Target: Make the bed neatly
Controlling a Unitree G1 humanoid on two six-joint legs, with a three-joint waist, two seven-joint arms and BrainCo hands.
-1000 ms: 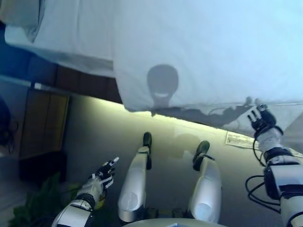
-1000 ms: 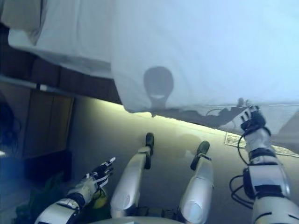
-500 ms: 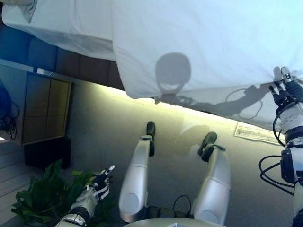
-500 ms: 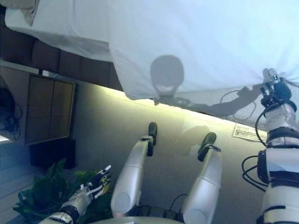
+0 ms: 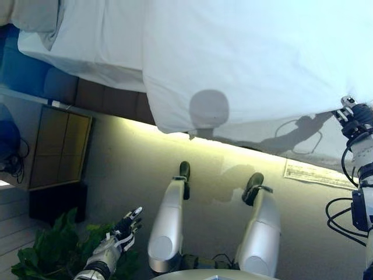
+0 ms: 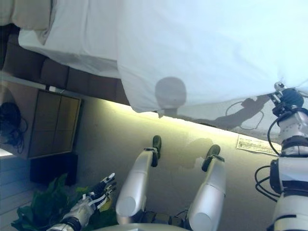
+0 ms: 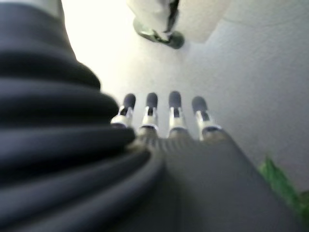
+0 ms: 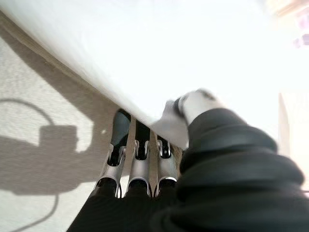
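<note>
My right hand at the duvet's hanging edge, left hand idle.

The white duvet [image 5: 256, 58] drapes over the bed, filling the view from 11 to 2 o'clock. My right hand [image 5: 354, 119] sits at 3 o'clock, its fingers [image 8: 137, 145] under the duvet's lower edge and the thumb over the fabric, pinching it. My left hand [image 5: 119, 232], at 7 o'clock, hangs with straight fingers above a green plant [image 5: 46, 251], holding nothing.

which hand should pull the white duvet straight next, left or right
Right, most likely. The right hand is already at the hanging edge of the white duvet, fingertips under the cloth and thumb over it. The left hand hangs open, low above the floor beside a green plant, well clear of the bed.
</note>
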